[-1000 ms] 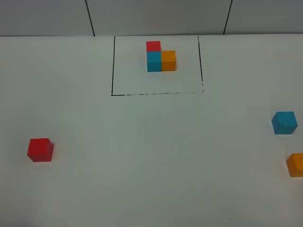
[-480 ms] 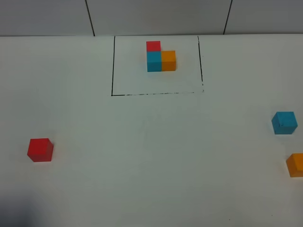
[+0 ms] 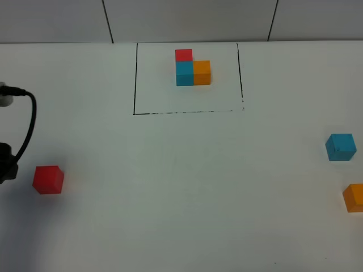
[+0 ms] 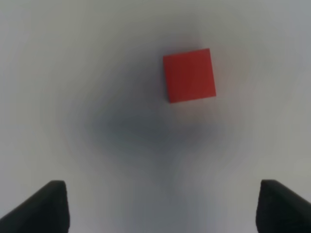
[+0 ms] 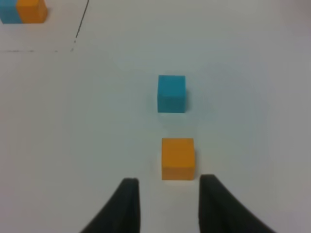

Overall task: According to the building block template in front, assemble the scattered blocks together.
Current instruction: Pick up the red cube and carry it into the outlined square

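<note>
The building block template (image 3: 192, 69) is a red, cyan-blue and orange L-cluster inside a thin black rectangle at the back centre. Of the scattered blocks, the red cube (image 3: 48, 179) lies front left, the cyan-blue cube (image 3: 341, 147) at the right edge and the orange cube (image 3: 354, 198) just in front of it. My left gripper (image 4: 160, 187) is open and empty above the table, with the red cube (image 4: 189, 75) ahead of it. My right gripper (image 5: 168, 187) is open and empty, its fingers just short of the orange cube (image 5: 178, 158). The cyan-blue cube (image 5: 171, 93) lies beyond.
A black part of the left arm (image 3: 4, 164) with a looping cable (image 3: 28, 122) shows at the left edge, beside the red cube. A corner of the template (image 5: 23, 10) and its frame line show in the right wrist view. The table is white; a grey wall stands behind.
The left arm and its cable have come into the exterior view at the left edge, close to the red cube. No block has moved.
</note>
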